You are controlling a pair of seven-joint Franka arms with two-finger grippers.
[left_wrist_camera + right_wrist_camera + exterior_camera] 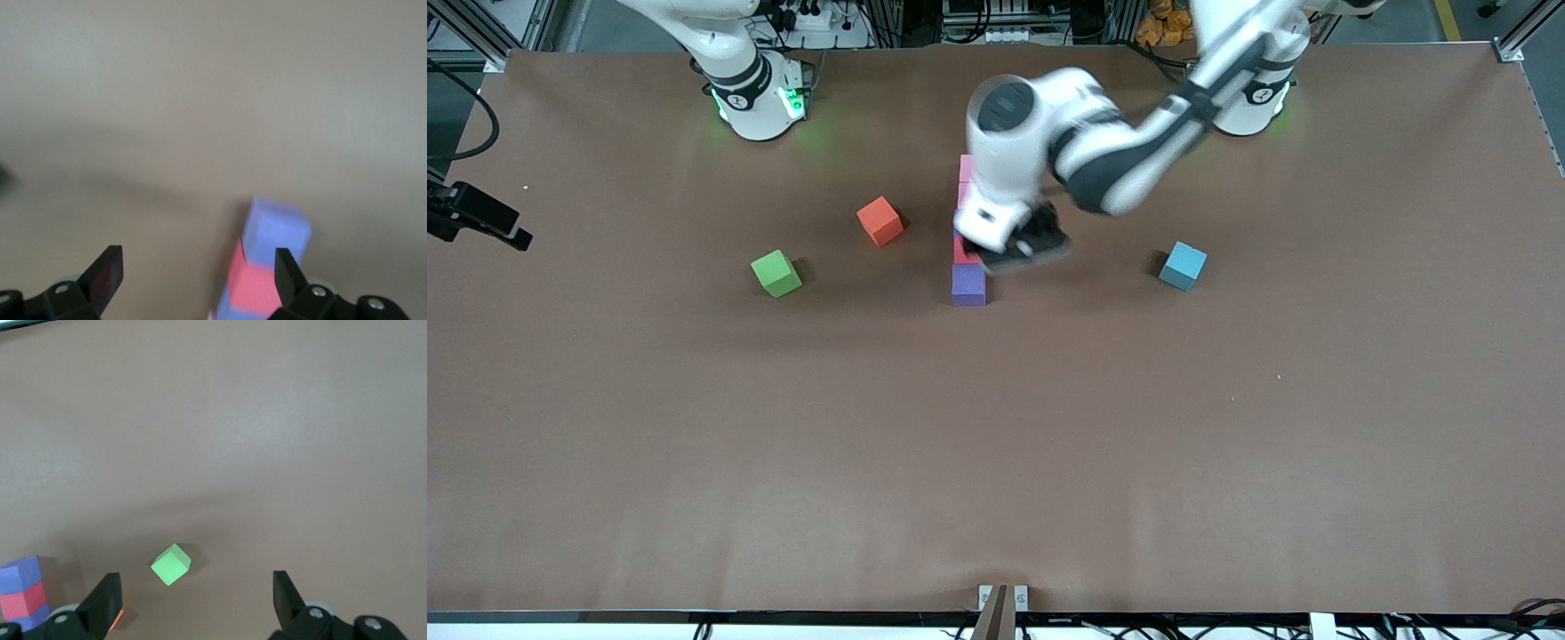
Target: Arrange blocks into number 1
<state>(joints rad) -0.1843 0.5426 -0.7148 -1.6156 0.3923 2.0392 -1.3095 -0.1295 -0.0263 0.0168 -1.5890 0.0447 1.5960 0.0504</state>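
Note:
The blocks lie in one straight row on the brown table. Two pink blocks (pixel 965 180) are farthest from the front camera, then come a purple block and a red block (pixel 962 252), and another purple block (pixel 968 284) is nearest. My left hand hides the middle of the row. My left gripper (pixel 1024 247) hangs open over the table beside the red block, toward the left arm's end. The left wrist view shows purple (pixel 275 231), red (pixel 255 287) and purple in line next to one finger (pixel 285 275). My right gripper (pixel 195 599) is open and empty, high over the green cube.
A green cube (pixel 775 272) and an orange cube (pixel 880 220) sit toward the right arm's end. A light blue cube (pixel 1183 265) sits toward the left arm's end. My black right gripper (pixel 476 213) juts in at the edge of the front view.

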